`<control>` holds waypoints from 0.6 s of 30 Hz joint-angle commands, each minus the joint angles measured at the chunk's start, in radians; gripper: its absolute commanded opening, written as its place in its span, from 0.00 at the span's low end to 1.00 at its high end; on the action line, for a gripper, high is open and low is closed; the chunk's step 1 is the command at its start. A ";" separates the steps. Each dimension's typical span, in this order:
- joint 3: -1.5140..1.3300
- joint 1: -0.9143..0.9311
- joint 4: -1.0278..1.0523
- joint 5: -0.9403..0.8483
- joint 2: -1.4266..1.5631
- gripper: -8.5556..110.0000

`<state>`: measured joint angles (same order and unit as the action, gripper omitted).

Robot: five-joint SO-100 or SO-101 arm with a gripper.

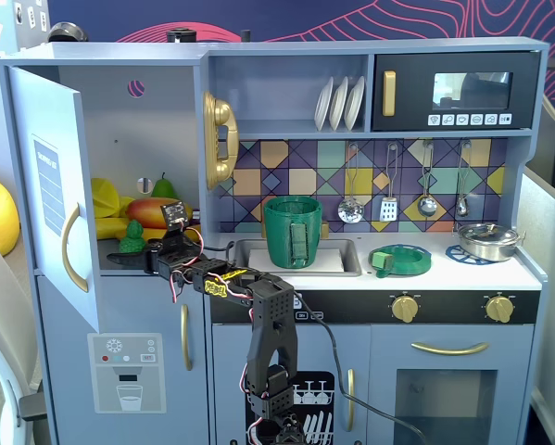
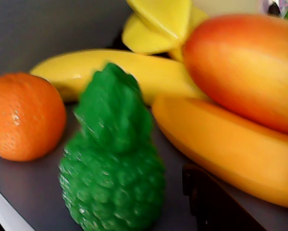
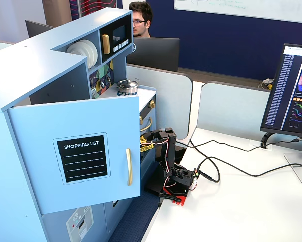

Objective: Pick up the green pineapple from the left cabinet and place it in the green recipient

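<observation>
Approach stage: end effector (image 1: 152, 248) at the open left cabinet (image 1: 50, 199).
We see the green pineapple (image 2: 112, 163) upright on the shelf, ungrasped; the jaw is open. We judge grasp, lift and transfer rightward to the green recipient (image 1: 294, 230) remain.

Cabinet shelf (image 2: 33, 192), grey, flat: carries the green pineapple (image 2: 112, 163) upright at front; orange (image 2: 23, 115) just beside it to the left in the wrist view; two bananas (image 2: 134, 72) and a red-orange mango (image 2: 244, 67) lying behind, touching one another.
</observation>
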<state>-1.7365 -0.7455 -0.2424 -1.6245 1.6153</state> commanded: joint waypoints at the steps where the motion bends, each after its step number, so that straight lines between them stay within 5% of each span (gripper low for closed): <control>1: 0.103 -0.017 -0.014 -0.014 -0.015 0.46; 10: 0.219 -0.015 0.008 -0.018 -0.112 0.43; 16: 0.235 -0.018 0.028 -0.048 -0.143 0.10; 18: 0.238 -0.021 0.029 -0.015 -0.140 0.07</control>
<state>-1.5846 -0.7517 -0.2178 -1.6598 1.4634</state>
